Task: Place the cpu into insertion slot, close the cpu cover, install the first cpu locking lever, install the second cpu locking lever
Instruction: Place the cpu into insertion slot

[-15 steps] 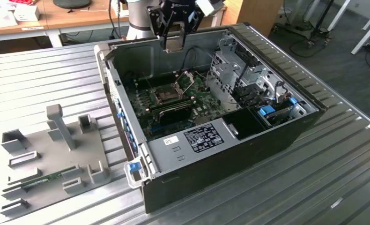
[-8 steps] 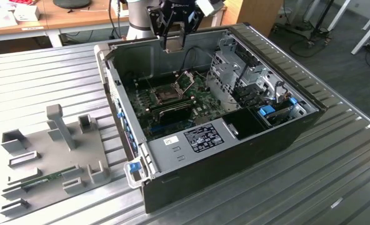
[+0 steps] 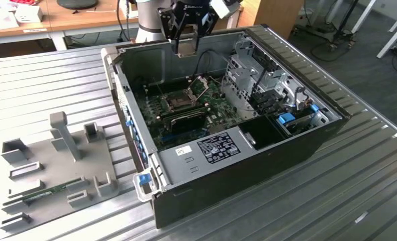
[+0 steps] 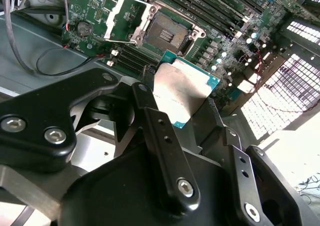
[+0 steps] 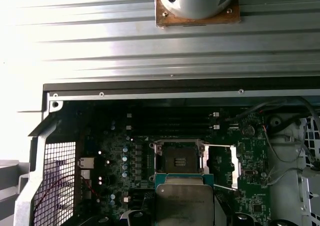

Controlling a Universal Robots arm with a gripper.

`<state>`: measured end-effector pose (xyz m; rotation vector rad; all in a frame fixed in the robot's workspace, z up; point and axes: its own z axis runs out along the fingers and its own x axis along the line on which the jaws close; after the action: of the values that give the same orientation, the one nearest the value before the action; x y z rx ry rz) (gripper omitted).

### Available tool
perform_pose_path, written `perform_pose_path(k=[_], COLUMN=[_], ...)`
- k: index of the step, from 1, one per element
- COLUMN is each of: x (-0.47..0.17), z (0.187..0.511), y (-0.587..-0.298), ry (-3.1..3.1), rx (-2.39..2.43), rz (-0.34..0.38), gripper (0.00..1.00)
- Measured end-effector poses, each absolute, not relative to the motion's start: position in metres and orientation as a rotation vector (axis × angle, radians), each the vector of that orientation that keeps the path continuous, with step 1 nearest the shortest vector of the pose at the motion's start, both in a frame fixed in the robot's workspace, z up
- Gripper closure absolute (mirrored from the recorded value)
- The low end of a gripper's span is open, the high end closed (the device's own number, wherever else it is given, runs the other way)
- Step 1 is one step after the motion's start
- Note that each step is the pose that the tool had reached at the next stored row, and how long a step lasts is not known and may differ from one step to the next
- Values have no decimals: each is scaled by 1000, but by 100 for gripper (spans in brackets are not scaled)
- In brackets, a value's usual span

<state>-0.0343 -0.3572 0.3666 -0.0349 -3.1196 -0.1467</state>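
Jaws clenched on the cpu (image 4: 181, 88), black fingers (image 4: 150, 121) pressing two opposite edges, dull grey top in plain sight with a thin green rim around it. Seen in both wrist views, held in the air, clear of the board, just short of the insertion slot (image 4: 167, 33).

Gripper (image 3: 185, 50) in the upper middle of the exterior view, hanging over the far wall of the open computer case (image 3: 319, 135), pointing down into it.

Insertion slot bare: dark square centre, silvery rim, nothing seated. Cpu cover (image 4: 125, 18) swung open on its hinge, standing up beside the slot with its square window unobstructed; in the first wrist view, a bright strip (image 5: 234, 166) edge-on next to the slot (image 5: 179, 161).

Around these, green circuit board (image 3: 185, 125); long black memory slots (image 3: 185, 116) just beside the socket.

Case lying on its side on a ribbed metal table (image 3: 44, 80). At the exterior view's lower left, well apart from the case, grey fixture plate (image 3: 58, 165) with upright blocks, a green memory stick (image 3: 47, 192) lying on it.
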Motion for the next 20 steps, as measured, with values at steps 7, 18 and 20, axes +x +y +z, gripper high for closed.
perform_pose_path(k=[7, 18, 20], x=[-34, -34, -34], z=[364, 361, 361], y=[-357, -357, -357], ry=[-3120, -3120, -3119], rx=[-35, -35, -35], rz=[-147, -149, -149], gripper=[46, 46, 46])
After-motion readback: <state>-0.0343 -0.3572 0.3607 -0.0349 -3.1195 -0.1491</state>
